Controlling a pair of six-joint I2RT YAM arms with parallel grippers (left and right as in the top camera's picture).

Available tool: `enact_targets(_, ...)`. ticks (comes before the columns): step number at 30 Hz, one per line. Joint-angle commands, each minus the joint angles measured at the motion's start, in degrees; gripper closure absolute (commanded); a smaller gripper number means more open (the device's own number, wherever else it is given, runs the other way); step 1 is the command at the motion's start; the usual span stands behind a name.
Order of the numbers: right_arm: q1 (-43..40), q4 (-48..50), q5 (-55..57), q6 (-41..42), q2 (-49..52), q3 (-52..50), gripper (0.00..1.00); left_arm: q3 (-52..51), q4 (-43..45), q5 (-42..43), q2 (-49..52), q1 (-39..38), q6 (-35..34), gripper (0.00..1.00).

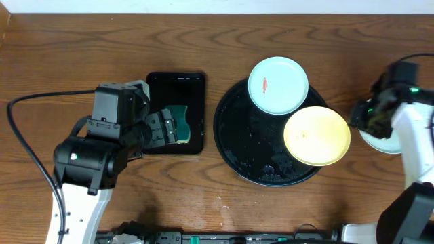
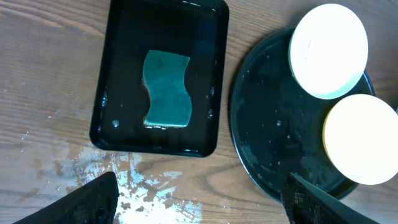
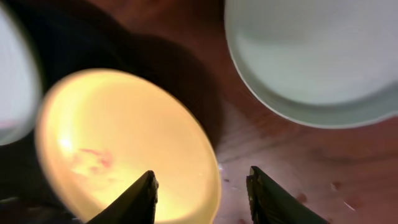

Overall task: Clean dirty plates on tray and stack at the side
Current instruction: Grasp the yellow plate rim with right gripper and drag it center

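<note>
The round black tray (image 1: 234, 139) holds a mint-white plate (image 1: 278, 85) with a red smear near its middle and a pale yellow plate (image 1: 317, 135) at its right rim. A third pale plate (image 1: 380, 141) lies on the wood to the right, partly hidden by my right arm. My right gripper (image 1: 358, 122) is open, and in the right wrist view its fingers (image 3: 202, 193) straddle the rim of the yellow plate (image 3: 118, 143), which has a faint red smear. The side plate (image 3: 317, 56) lies beyond. My left gripper (image 2: 202, 205) is open and empty above a rectangular black tray.
A rectangular black tray (image 1: 193, 85) left of the round tray holds a green sponge (image 1: 182, 124), also in the left wrist view (image 2: 166, 90). Wet white streaks (image 2: 134, 186) mark the wood by the left fingers. A black cable (image 1: 27, 156) runs at the far left.
</note>
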Motion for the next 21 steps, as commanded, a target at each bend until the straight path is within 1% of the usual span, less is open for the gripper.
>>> enact_targets(1,2.8,1.4,10.3,3.6,0.2,-4.6,0.56,1.4,-0.4,0.5,0.9,0.2,1.0,0.15)
enact_targets(4,3.3,5.9,10.8,4.2,0.2,-9.5,0.56,1.4,-0.5,0.6,1.6,0.2,1.0,0.16)
enact_targets(5,3.1,7.5,10.8,5.0,0.2,-10.8,0.58,1.3,-0.5,0.5,1.8,0.2,1.0,0.16)
enact_targets(8,2.7,11.8,9.2,6.5,0.2,-14.4,0.68,1.3,-0.6,0.6,2.3,0.2,1.0,0.15)
enact_targets(10,2.7,13.9,7.2,6.2,0.2,-15.6,0.82,1.3,-0.8,0.6,2.5,0.2,1.0,0.16)
enact_targets(11,2.7,14.3,6.2,6.0,0.2,-15.9,0.94,1.3,-0.9,0.5,2.5,0.2,1.0,0.15)
enact_targets(12,2.7,14.3,5.7,6.0,0.2,-15.8,0.99,1.3,-0.9,0.6,2.6,0.2,1.0,0.15)
enact_targets(16,2.7,12.2,5.2,4.7,-1.7,-14.5,0.99,1.3,-1.0,0.6,2.7,0.2,1.0,0.15)
enact_targets(21,2.7,5.3,3.3,4.2,-7.3,-11.2,0.99,1.3,-1.1,0.6,2.7,0.2,1.0,0.15)
